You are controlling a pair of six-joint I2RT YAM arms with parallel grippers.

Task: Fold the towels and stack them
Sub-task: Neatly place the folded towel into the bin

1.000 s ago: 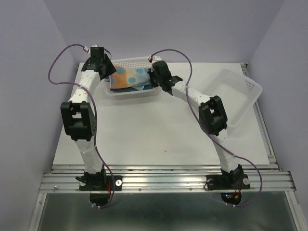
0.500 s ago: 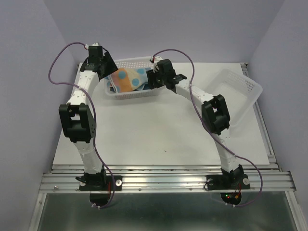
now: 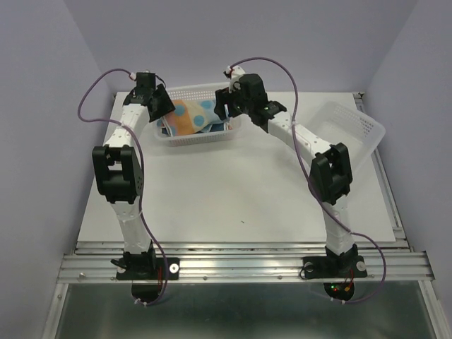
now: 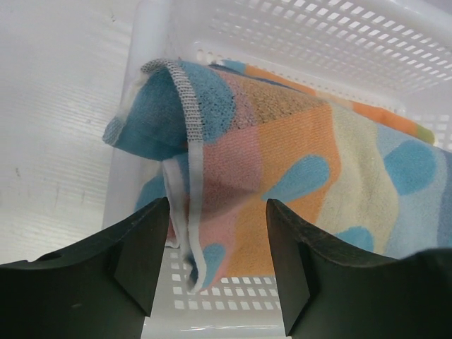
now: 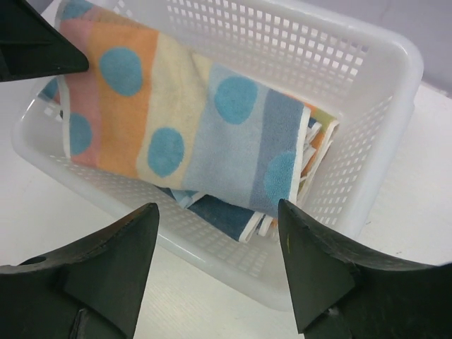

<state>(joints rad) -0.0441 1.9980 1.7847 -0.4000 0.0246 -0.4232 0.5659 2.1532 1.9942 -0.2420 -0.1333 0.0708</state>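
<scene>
Pastel spotted towel (image 5: 176, 120) lies folded on the pile (image 5: 219, 212) inside the white basket (image 3: 198, 139), upper centre, likely its stacking spot; left fingers (image 4: 141, 247) and right fingers (image 5: 106, 261) hang spread, empty.

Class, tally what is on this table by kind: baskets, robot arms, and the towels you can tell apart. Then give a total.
Baskets: 2, full basket, empty basket
Arms: 2, left arm, right arm
Towels: at least 2, dotted towel on top, dark blue towel beneath; more may be hidden
Total: at least 6
</scene>
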